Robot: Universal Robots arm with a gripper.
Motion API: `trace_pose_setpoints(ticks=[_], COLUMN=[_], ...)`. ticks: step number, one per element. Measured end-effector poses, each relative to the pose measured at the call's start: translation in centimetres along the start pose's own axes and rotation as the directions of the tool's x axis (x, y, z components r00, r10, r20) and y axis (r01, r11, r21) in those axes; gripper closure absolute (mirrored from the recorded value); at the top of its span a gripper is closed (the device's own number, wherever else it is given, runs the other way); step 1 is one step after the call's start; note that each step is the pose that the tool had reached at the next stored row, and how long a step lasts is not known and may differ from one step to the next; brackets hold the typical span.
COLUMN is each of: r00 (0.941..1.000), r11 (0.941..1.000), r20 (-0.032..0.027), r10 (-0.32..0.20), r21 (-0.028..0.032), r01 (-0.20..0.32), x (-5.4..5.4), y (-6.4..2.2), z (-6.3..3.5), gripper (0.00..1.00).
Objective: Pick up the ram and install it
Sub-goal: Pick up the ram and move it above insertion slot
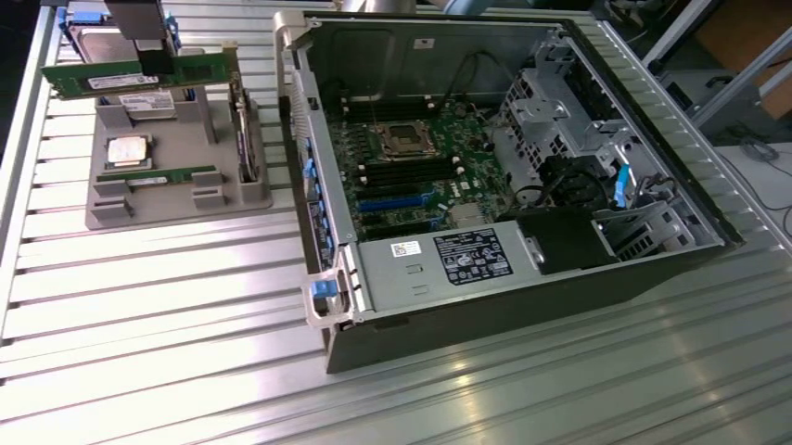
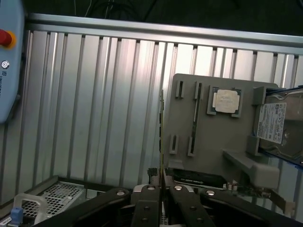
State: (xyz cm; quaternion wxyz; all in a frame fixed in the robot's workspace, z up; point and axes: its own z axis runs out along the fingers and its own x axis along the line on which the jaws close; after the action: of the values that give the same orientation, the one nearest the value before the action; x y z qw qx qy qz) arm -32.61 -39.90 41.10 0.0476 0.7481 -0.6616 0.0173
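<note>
Pincer [image 1: 155,61] clamped tight on the ram [image 1: 99,82]: a long, narrow green stick with a white label and black chips, up in the air above the gray holder tray [image 1: 173,199] on the desk [image 1: 148,306].

Worktop [image 1: 161,306]: ribbed silver metal slats.
Grey holder [image 1: 185,209]: on the worktop, at the exterior view's left.
Processor chip [image 1: 128,151]: square, silver, flat in the holder.
Hard drive [image 2: 277,123]: at the holder's end.
Computer case [image 1: 520,306]: open, beside the holder.
Motherboard [image 1: 421,176]: green, inside the case.
</note>
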Motion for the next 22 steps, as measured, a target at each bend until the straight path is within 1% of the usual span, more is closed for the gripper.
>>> trace_pose_setpoints(ticks=[9,16,22], r00=[1.0,1.0,0.9999], r11=[1.0,1.0,1.0], r20=[-0.0057,-0.0085,-0.0108], r10=[0.0,0.0,0.0], r21=[-0.0007,-0.001,-0.0013], r01=[0.0,0.0,0.0], x=[0.1,0.2,0.3], y=[-1.09,-1.74,-2.58], z=[-0.04,-0.06,-0.1], gripper=[0.86,0.86,0.86])
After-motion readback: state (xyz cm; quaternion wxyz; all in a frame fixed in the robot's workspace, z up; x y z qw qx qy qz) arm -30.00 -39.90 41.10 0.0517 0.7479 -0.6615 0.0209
